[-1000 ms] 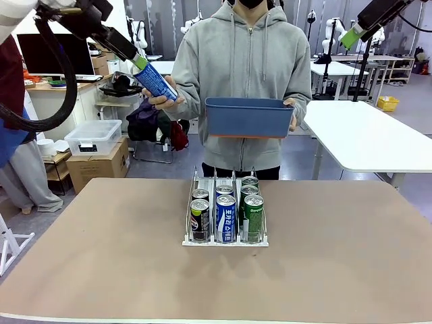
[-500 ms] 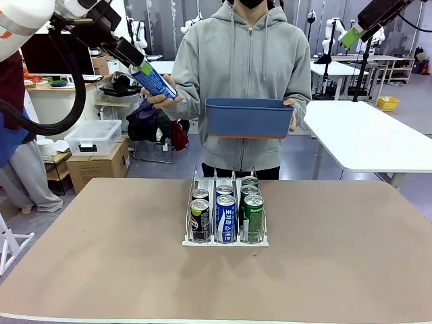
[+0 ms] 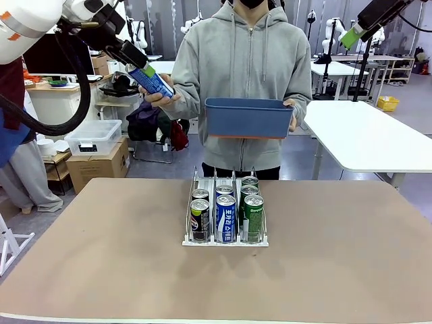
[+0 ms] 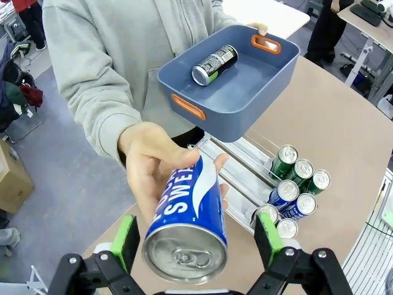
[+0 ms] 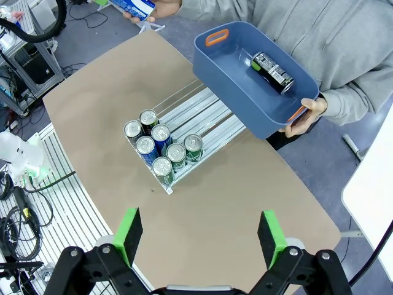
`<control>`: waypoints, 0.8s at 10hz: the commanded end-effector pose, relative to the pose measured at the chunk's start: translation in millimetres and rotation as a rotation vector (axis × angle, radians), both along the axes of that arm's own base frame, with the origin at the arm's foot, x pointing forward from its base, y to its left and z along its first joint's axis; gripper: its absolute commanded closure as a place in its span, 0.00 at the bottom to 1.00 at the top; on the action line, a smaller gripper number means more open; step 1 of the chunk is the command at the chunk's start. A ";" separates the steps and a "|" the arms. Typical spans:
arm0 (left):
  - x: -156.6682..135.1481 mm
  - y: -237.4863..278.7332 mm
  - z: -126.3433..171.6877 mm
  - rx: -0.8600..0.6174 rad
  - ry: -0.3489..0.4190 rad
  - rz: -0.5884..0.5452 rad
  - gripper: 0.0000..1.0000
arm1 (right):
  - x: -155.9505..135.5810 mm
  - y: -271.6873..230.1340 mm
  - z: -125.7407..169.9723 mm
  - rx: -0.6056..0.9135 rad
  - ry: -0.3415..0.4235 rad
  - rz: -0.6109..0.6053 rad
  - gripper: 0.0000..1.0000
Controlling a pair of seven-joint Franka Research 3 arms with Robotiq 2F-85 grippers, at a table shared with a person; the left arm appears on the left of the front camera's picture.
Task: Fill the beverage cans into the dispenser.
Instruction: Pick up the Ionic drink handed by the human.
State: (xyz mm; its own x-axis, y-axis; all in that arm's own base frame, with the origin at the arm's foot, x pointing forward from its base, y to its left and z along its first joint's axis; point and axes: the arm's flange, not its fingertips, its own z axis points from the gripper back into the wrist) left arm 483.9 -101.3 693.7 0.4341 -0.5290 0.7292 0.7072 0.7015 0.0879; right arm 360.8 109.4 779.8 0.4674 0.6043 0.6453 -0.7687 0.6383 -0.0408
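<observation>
L gripper jaws wide open around blue can, pads clear of it; can held in person's hand. R gripper open, high over table. Seven cans sat in dispenser, one in blue bin.

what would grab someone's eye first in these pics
First, the blue can that a person's hand holds out, up at the left. The left gripper is open, its green pads on either side of the can. Next, the blue bin in the person's other hand, one black can lying in it, above the mid-table dispenser holding seven cans.
</observation>
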 end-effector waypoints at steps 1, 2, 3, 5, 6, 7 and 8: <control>4.1 -0.9 -2.9 -0.030 -0.004 0.014 0.00 | -0.7 -0.8 -0.6 0.002 0.001 0.001 0.00; 5.7 -0.1 -4.4 -0.030 0.001 0.016 0.00 | -0.7 -0.8 -0.6 0.002 0.001 0.001 0.00; 7.3 0.5 -5.1 -0.025 0.004 0.011 0.00 | -0.7 -0.8 -0.6 0.002 0.001 0.001 0.00; 3.9 -0.3 -4.6 -0.005 0.011 0.008 0.00 | -0.7 -0.8 -0.6 0.002 0.001 0.001 0.00; 3.9 -0.3 -4.6 -0.005 0.011 0.008 0.00 | -0.7 -0.8 -0.6 0.002 0.001 0.001 0.00; 3.9 -0.3 -4.6 -0.005 0.011 0.008 0.00 | -0.7 -0.8 -0.6 0.002 0.001 0.001 0.00; 4.4 -0.5 -5.3 -0.004 0.012 0.008 0.00 | -0.7 -0.8 -0.6 0.002 0.001 0.001 0.00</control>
State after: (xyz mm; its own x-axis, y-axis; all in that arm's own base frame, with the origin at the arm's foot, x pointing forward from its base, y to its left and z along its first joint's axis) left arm 488.3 -101.8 688.4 0.4472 -0.5228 0.7258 0.7025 0.7075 0.0767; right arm 360.8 109.4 779.8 0.4674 0.6043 0.6453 -0.7687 0.6383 -0.0408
